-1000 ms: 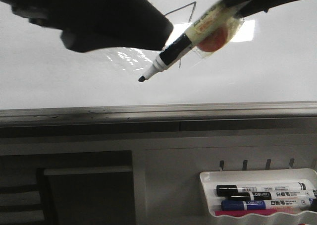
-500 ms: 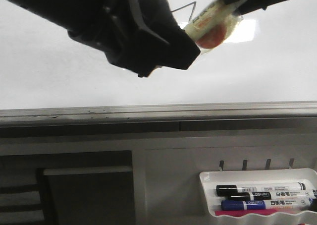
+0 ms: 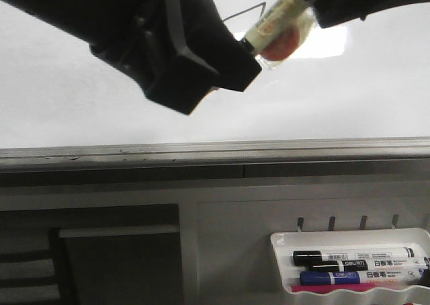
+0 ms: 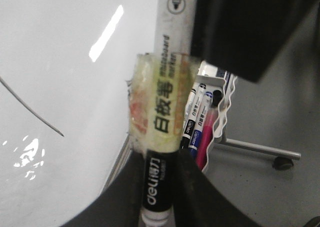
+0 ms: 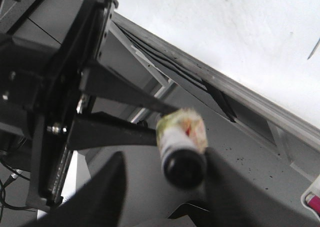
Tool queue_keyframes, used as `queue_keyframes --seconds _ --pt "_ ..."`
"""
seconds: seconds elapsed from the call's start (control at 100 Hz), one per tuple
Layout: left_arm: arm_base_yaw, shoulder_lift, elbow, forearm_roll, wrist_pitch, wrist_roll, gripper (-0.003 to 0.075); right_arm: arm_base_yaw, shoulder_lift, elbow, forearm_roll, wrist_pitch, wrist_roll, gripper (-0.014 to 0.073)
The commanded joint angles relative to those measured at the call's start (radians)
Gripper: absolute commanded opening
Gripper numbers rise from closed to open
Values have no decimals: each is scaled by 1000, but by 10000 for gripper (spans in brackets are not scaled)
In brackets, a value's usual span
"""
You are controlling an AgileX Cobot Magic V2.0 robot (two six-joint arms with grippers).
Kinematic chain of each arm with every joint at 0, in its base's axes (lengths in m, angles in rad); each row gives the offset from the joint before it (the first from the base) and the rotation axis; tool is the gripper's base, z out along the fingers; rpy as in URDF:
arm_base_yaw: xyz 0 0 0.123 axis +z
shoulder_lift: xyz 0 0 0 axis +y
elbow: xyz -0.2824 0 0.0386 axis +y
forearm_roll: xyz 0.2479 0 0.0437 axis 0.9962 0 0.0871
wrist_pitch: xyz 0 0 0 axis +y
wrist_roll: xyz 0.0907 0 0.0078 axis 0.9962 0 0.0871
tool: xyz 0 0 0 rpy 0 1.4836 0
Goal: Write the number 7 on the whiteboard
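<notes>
White marker (image 3: 272, 24) slanting down-left across whiteboard (image 3: 67, 110), left hand (image 3: 228, 60) (image 3: 316, 9) clamped on it, right hand open around it, partly hidden 7 (image 3: 250, 11)

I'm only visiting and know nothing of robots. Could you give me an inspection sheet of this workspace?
Surface: whiteboard, glossy, with glare.
Job's things: number 7, only the top stroke shows past the arms; marker, tape-wrapped.
Clutter: tray of spare markers below the board.
Claws: left claw shut on the marker's black end; right claw open around the other end.
Cables: thin wires.
Surroundings: caster wheel on the floor.
</notes>
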Motion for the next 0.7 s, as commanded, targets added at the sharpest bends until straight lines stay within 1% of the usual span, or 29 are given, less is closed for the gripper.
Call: queue_keyframes --seconds 0.0,0.04,0.1,0.19,0.3,0.38,0.43,0.47,0.56,0.69 --pt "1 -30 -36 -55 -64 -16 -20 -9 -10 -33 44 -4 -19 453" --pt "1 -36 -36 -72 -80 -16 -21 -17 -17 -35 44 -8 -19 471" --pt "10 -50 -28 -127 -118 -16 -21 -39 -30 -43 35 -8 -19 471" --pt "35 -88 -2 -228 -195 -16 -21 -100 -73 -47 -20 -17 -19 471" --pt "64 -155 62 -415 -326 -16 -20 -190 -150 -45 -126 -15 5 470" --pt "75 -192 105 -595 -451 -16 -20 -220 -202 -20 -130 -54 21 470" --pt "82 -194 111 -666 -499 -16 -20 -225 -232 0 -128 -78 21 470" --pt "94 -189 111 -687 -499 -18 -20 -225 -251 15 -128 -90 21 470" --pt "112 -158 101 -685 -488 -33 -20 -225 -266 31 -119 -94 21 470" --pt "157 -74 46 -685 -485 -56 -20 -225 -266 31 -116 -94 21 470"
